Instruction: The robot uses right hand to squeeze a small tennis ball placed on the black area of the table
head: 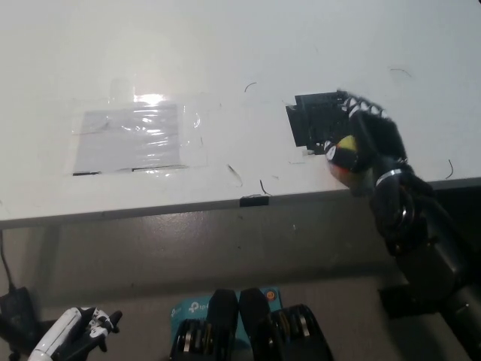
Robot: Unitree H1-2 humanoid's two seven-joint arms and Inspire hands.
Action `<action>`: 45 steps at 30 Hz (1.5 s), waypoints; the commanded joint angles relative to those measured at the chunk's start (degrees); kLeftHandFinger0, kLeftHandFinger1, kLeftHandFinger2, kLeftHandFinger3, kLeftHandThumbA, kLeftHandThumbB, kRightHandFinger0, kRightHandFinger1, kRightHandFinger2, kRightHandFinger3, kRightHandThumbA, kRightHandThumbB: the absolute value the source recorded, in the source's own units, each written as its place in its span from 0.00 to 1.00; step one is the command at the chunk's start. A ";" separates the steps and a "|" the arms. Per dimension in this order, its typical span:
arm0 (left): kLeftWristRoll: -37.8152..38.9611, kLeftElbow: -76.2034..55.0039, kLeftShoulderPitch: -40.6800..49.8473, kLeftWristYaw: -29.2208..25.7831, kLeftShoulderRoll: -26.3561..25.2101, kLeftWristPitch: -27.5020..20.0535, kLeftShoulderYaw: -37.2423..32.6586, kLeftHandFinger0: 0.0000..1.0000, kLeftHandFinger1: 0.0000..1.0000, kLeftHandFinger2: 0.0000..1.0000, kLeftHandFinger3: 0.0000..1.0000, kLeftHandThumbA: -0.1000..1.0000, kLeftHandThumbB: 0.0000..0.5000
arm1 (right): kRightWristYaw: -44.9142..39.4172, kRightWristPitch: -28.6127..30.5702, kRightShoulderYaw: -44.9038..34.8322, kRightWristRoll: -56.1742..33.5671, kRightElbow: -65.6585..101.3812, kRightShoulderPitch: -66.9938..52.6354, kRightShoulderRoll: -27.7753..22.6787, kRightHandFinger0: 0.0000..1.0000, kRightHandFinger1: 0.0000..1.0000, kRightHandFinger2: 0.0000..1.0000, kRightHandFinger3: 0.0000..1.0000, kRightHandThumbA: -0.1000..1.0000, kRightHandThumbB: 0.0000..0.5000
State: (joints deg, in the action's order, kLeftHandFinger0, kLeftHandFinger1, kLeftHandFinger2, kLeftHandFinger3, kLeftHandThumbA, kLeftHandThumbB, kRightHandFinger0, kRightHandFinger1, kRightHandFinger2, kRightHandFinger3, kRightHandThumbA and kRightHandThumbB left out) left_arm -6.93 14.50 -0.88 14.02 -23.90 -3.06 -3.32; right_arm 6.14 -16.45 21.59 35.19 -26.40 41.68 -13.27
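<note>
My black right hand (368, 143) is at the near right part of the white table (225, 53), fingers opened out, a small yellow tennis ball (346, 147) by the thumb and palm. Only a patch of the ball shows beside the thumb. The hand covers the right side of the black area (312, 120), a taped black patch on the tabletop. My white left hand (71, 337) hangs low at the bottom left, below the table edge, far from the ball.
A shiny clear plastic sheet (135, 137) is taped to the table at the left. A small black tab (254, 200) sits on the near table edge. Below the edge lies grey floor, with a blue box (188, 308) at the bottom.
</note>
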 commanded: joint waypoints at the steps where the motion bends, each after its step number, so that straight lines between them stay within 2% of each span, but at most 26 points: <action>1: 0.06 -0.43 0.04 -0.31 -0.87 -1.61 0.57 0.10 0.10 0.27 0.38 0.74 0.87 | 1.68 0.78 -2.42 1.05 5.33 1.34 -1.56 1.00 1.00 1.00 1.00 0.61 0.65; 5: 0.35 -1.00 0.35 -0.33 -0.75 -0.99 0.85 0.14 0.12 0.26 0.38 0.73 0.84 | 1.26 0.77 -4.37 0.66 8.37 0.96 -1.85 1.00 1.00 1.00 1.00 0.57 0.63; 9: 0.54 -1.15 0.65 -0.18 -0.76 -0.91 0.93 0.15 0.11 0.24 0.41 0.73 0.85 | 0.65 0.43 -6.09 0.16 10.84 0.30 -1.68 1.00 1.00 1.00 1.00 0.55 0.63; 10: 0.15 -1.12 0.64 -0.42 -0.77 -1.15 0.82 0.15 0.12 0.27 0.40 0.75 0.88 | 0.58 0.29 -6.72 -0.05 11.77 -0.09 -1.76 1.00 1.00 1.00 1.00 0.54 0.61; 12: 0.33 -0.92 0.66 -0.28 -0.69 -0.79 0.82 0.14 0.11 0.27 0.40 0.76 0.92 | 1.10 1.07 -7.65 -0.43 12.81 -0.76 -1.76 1.00 1.00 1.00 1.00 0.54 0.62; 16: 0.22 -1.32 0.96 -0.49 -0.63 -0.34 0.94 0.12 0.11 0.26 0.41 0.75 0.89 | 1.00 2.19 -9.71 -1.88 15.44 -2.36 -1.70 1.00 1.00 1.00 1.00 0.55 0.62; 18: 0.14 -0.72 0.86 -0.68 -0.64 -1.30 0.94 0.07 0.08 0.25 0.39 0.74 0.88 | -0.19 3.00 -11.47 -3.87 18.89 -4.27 -2.12 1.00 1.00 1.00 1.00 0.47 0.55; 20: 0.50 -0.28 0.88 -0.69 -0.46 -2.04 1.05 0.06 0.07 0.25 0.38 0.73 0.87 | -0.76 3.44 -12.51 -4.60 21.08 -5.52 -2.53 1.00 1.00 1.00 1.00 0.45 0.53; 21: 1.02 -0.34 0.90 -0.40 -0.35 -1.47 1.23 0.06 0.08 0.25 0.38 0.73 0.90 | -0.57 4.59 -14.79 -6.93 25.03 -8.23 -2.98 1.00 1.00 1.00 1.00 0.35 0.49; 23: 0.11 -0.96 0.96 -0.85 -0.44 -0.79 1.08 0.11 0.11 0.25 0.43 0.75 0.90 | 0.68 6.67 -18.61 -9.76 30.85 -13.19 -3.29 1.00 1.00 1.00 1.00 0.22 0.38; 24: 0.28 -0.57 0.90 -0.91 -0.32 -1.57 1.12 0.11 0.11 0.25 0.44 0.74 0.88 | 1.87 8.25 -20.71 -11.13 33.03 -15.40 -2.97 0.91 1.00 1.00 1.00 0.19 0.39; 25: 0.68 -0.32 0.91 -0.80 -0.34 -2.22 1.28 0.11 0.11 0.25 0.42 0.73 0.86 | 2.15 10.26 -22.51 -13.52 34.18 -16.81 -2.28 0.76 1.00 1.00 1.00 0.12 0.35; 26: 0.72 -0.11 0.80 -0.82 -0.28 -2.43 1.30 0.09 0.10 0.25 0.40 0.74 0.89 | 2.36 11.24 -24.31 -15.29 35.37 -18.13 -1.59 0.59 0.86 1.00 1.00 0.07 0.37; 27: 0.53 -0.08 0.77 -0.94 -0.24 -2.30 1.27 0.09 0.10 0.25 0.40 0.75 0.89 | 2.64 11.44 -25.73 -16.54 36.43 -19.27 -1.04 0.54 0.81 1.00 1.00 0.07 0.36; 28: 0.41 -0.41 0.76 -0.89 -0.18 -0.59 1.29 0.11 0.11 0.26 0.41 0.76 0.93 | 3.46 13.24 -28.07 -17.86 37.30 -22.11 -0.81 0.37 0.54 0.81 0.92 0.03 0.31; 29: 0.26 -0.53 0.81 -0.93 -0.20 -0.48 1.24 0.10 0.11 0.26 0.41 0.75 0.92 | 3.78 14.61 -29.57 -18.82 37.52 -24.20 -0.66 0.32 0.47 0.75 0.90 0.00 0.29; 33: -0.02 0.32 0.53 -1.03 -0.61 -1.97 1.18 0.08 0.08 0.26 0.40 0.76 0.88 | 4.29 20.91 -33.25 -22.45 36.19 -31.91 0.69 0.27 0.41 0.65 0.87 0.00 0.29; 34: 0.11 0.24 0.53 -0.96 -0.61 -1.65 1.26 0.08 0.08 0.26 0.40 0.75 0.89 | 4.60 22.92 -33.81 -23.33 35.04 -33.83 1.35 0.24 0.35 0.61 0.85 0.00 0.32; 35: 0.57 0.01 0.56 -0.66 -0.58 -1.10 1.40 0.09 0.09 0.26 0.39 0.75 0.92 | 4.34 25.29 -34.51 -25.51 33.05 -36.31 2.42 0.25 0.35 0.60 0.84 0.00 0.33; 37: 0.63 0.73 0.23 -0.69 -0.57 -2.17 1.35 0.08 0.08 0.26 0.38 0.75 0.91 | 3.43 28.16 -35.82 -29.26 29.40 -39.92 4.10 0.24 0.35 0.59 0.84 0.00 0.33; 40: 0.61 0.96 0.17 -0.83 -0.55 -2.34 1.42 0.11 0.11 0.29 0.39 0.75 0.92 | 3.60 27.59 -37.44 -31.20 26.25 -42.37 6.51 0.25 0.35 0.60 0.83 0.03 0.34; 41: 0.18 0.75 0.21 -0.87 -0.68 -2.00 1.25 0.13 0.13 0.30 0.39 0.77 0.93 | 3.83 29.10 -38.16 -32.20 24.05 -42.87 7.45 0.25 0.39 0.62 0.83 0.03 0.35; 42: 0.37 0.53 0.28 -0.89 -0.59 -1.70 1.38 0.14 0.12 0.30 0.40 0.75 0.90 | 3.00 29.13 -39.28 -34.77 20.85 -44.23 9.09 0.27 0.43 0.66 0.87 0.06 0.30; 43: 0.37 0.53 0.28 -0.89 -0.59 -1.70 1.38 0.14 0.12 0.30 0.40 0.75 0.90 | 2.80 29.38 -39.49 -34.78 20.70 -44.18 9.20 0.27 0.43 0.67 0.87 0.07 0.30; 44: 0.38 0.64 0.30 -0.96 -0.59 -2.17 1.40 0.13 0.11 0.28 0.39 0.76 0.92 | 2.44 29.84 -40.19 -35.99 19.07 -44.24 9.86 0.24 0.40 0.64 0.87 0.07 0.29; 45: 0.28 0.39 0.35 -0.98 -0.59 -1.81 1.39 0.11 0.10 0.28 0.38 0.77 0.95 | 2.07 28.73 -40.92 -36.88 17.22 -44.36 10.51 0.22 0.36 0.58 0.88 0.11 0.30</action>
State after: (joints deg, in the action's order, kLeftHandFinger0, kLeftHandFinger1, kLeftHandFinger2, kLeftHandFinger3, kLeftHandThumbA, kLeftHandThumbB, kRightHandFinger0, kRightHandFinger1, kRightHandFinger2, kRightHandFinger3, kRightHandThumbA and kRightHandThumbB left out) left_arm -6.76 15.68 -0.02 13.99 -23.71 -3.19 -2.96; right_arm 7.46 3.83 -16.12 8.82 -5.38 -2.50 -4.77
